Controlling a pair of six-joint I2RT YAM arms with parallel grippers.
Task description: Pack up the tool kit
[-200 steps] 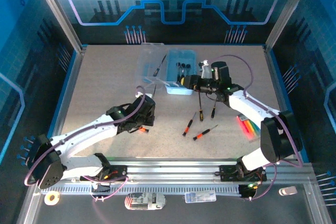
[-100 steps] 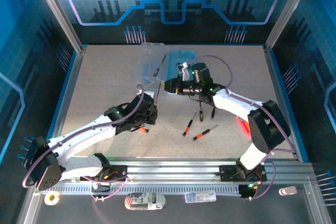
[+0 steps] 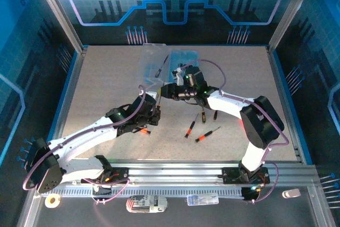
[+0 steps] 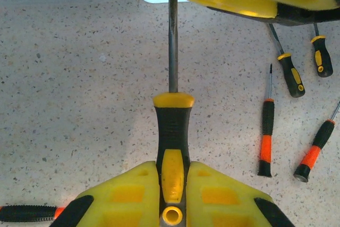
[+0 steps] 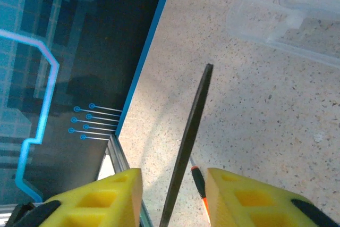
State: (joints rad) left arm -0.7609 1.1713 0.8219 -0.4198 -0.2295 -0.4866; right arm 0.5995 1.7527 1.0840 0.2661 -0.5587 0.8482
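Screwdriver (image 4: 172, 131) clamped in left gripper (image 4: 172, 173); right gripper (image 5: 173, 180) part-open astride its shaft (image 5: 192, 126); five more lie on table (image 4: 79, 104).

The speckled beige tabletop (image 3: 106, 89) carries a pale-blue plastic box (image 3: 187, 57) at its far middle, its clear lid (image 3: 151, 63) swung open to the left. Nearer the centre lie four small tools, each apart from the others: two orange-handled screwdrivers (image 4: 265, 142) and two yellow-banded screwdrivers (image 4: 289, 74). Another black-and-orange screwdriver (image 4: 26, 212) lies alone, well to their left.
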